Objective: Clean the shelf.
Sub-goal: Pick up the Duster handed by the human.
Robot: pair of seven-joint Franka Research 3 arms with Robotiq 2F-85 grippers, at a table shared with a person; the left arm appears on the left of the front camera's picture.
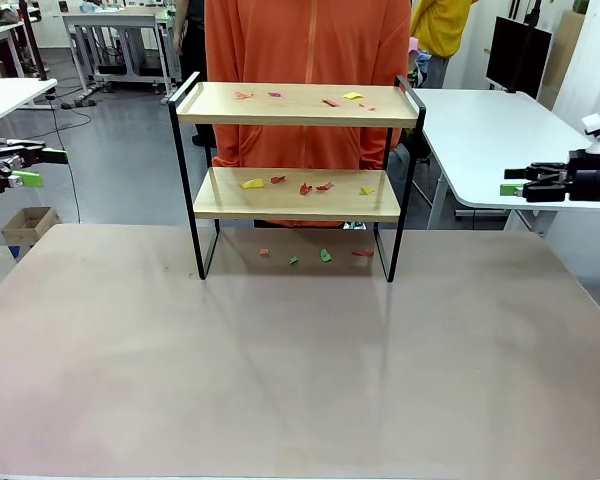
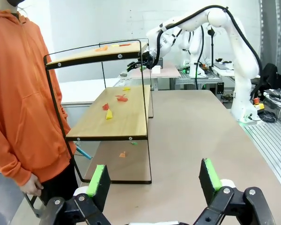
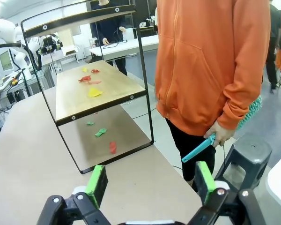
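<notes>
The shelf (image 1: 290, 110) stands at the far middle of the brown table (image 1: 280, 370), with its long side toward the robot and its black legs on the table top. Small paper scraps in yellow, red and orange lie on its top board (image 1: 352, 96) and on its lower board (image 1: 252, 184), and some more red and green scraps (image 1: 325, 256) lie on the table just under the shelf, between its legs.

Directly behind the shelf stands a person in an orange hoodie (image 1: 310, 40). In the right wrist view the person's hand (image 3: 220, 133) hangs low beside the shelf end and holds a tool with a turquoise handle (image 3: 199, 149); what its head is I cannot tell.

The left gripper (image 1: 38, 166) hovers well to the left of the shelf, beyond the table edge, at about the height of the lower board. Its jaws are spread wide and hold nothing. The right gripper (image 1: 515, 180) hovers well to the right of the shelf at a similar height, also wide open and empty. Both point inward, toward the shelf
</notes>
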